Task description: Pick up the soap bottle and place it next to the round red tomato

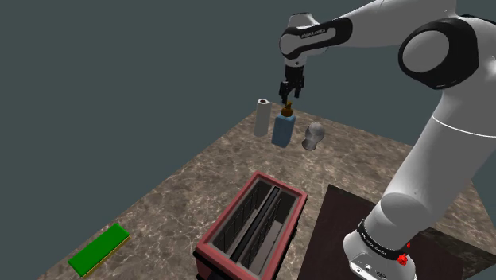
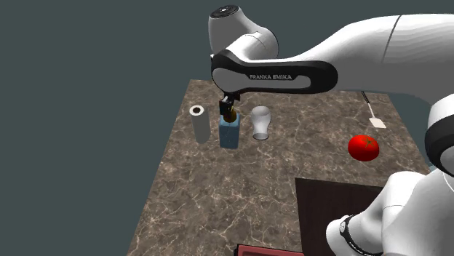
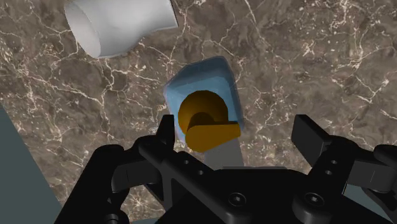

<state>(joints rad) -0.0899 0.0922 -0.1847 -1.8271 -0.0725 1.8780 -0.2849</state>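
While stretched out and pointing straight down over the blue soap bottle [image 1: 283,131], hangs with jaws spread astride its orange pump [image 3: 203,121]; upright on the counter [image 2: 218,196], red tomato [image 2: 363,147] well off at three o'clock, second exterior view.

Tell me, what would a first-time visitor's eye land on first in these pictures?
Most likely the big white arm, stretched over the brown marbled counter with its black gripper open over the orange pump of a blue soap bottle. Next come the bright red tomato, alone toward the second exterior view's right, and the dark red toaster at the shoulder view's lower middle.
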